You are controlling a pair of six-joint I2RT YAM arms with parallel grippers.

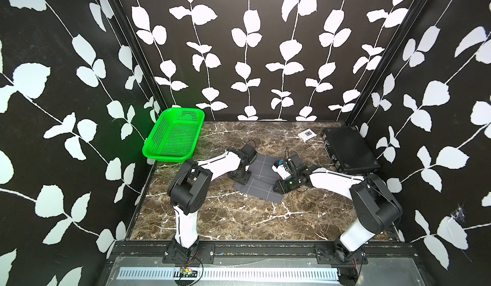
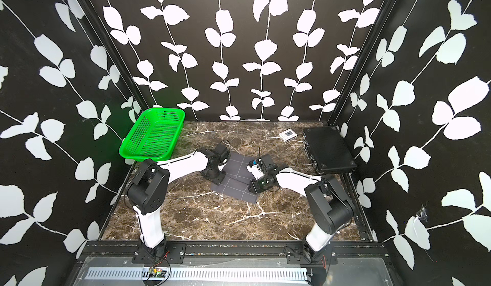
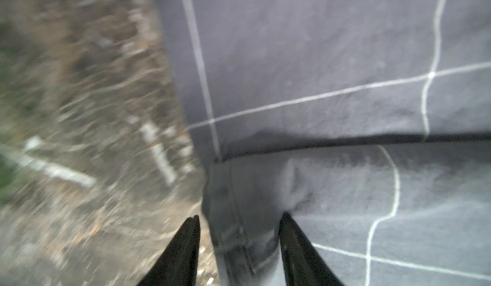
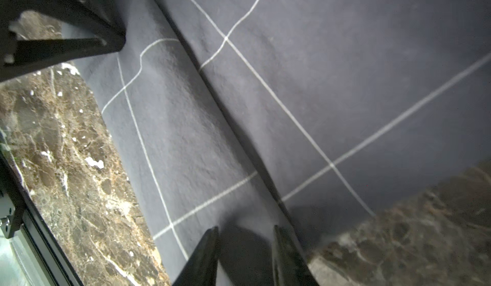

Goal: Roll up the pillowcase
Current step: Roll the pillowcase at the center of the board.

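Left wrist view: left tool (image 3: 239, 218) spread, straddling the charcoal pillowcase (image 3: 318, 59) edge | right tool (image 4: 244, 231) spread over the fold's other end | pillowcase lies partly folded at centre of tabletop (image 1: 239, 218) | advice: pinch both ends evenly, roll together.

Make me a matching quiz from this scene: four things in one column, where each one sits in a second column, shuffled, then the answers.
1. green plastic mesh basket
2. black rigid flat case
3. small white box
4. dark grey pillowcase with white grid lines

A. middle of the marble table, partly folded over
B. far right, along the side wall
C. far left corner
D. far side, just left of the case

Pairs: 1-C, 2-B, 3-D, 4-A
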